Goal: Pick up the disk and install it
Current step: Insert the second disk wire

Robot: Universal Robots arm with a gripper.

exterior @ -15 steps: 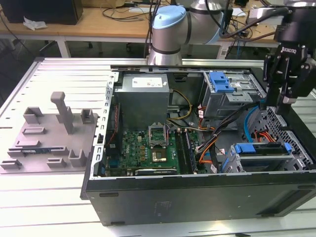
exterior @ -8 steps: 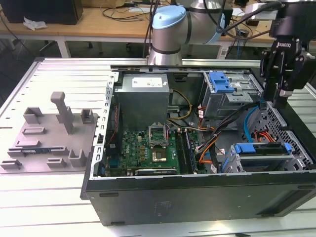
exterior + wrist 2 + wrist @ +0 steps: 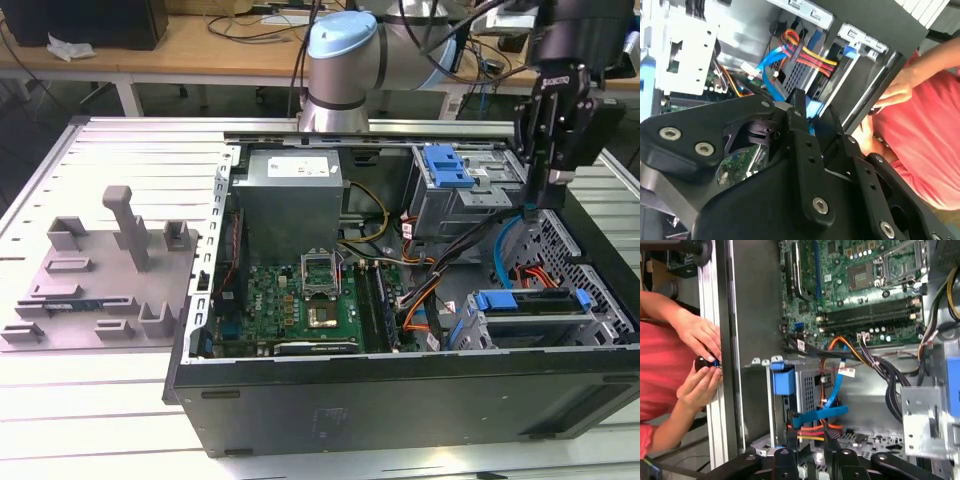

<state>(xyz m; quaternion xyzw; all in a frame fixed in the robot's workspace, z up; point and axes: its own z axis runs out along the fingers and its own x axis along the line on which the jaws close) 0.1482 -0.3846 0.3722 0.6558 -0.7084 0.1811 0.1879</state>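
**Gripper over drive-cage end of open case, disk in cage**

The gripper (image 3: 541, 196) hung over the open computer case (image 3: 400, 395) at its edge on the exterior view's right, pointing down beside the side wall. The jaws were part shut; whether they held anything could not be told. In the second wrist view a blue flat cable (image 3: 771, 80) ran just past the gripper (image 3: 815, 114).

The disk (image 3: 530, 303) sat in the drive cage at the case's near corner on the exterior view's right, below the gripper and apart from it, blue bracket along its upper edge. In the first wrist view the disk (image 3: 783, 381) was seen edge-on, blue bracket next to a perforated grey wall.

In the exterior view only: the grey power supply box (image 3: 290, 195) at the far edge of the case, the grey cage with a blue tab (image 3: 447, 166) beside it, the motherboard (image 3: 300, 300) on the case floor, and a grey fixture tray (image 3: 100, 270) on the table (image 3: 90, 420) towards the exterior view's left.

In both wrist views a person in a red top stood outside the case wall. The first wrist view showed two hands (image 3: 702, 342) around a small dark object. The second showed two hands (image 3: 900, 86) at the wall.

Red and yellow wires (image 3: 807, 54) and the blue flat cable crowded the space around the cage.
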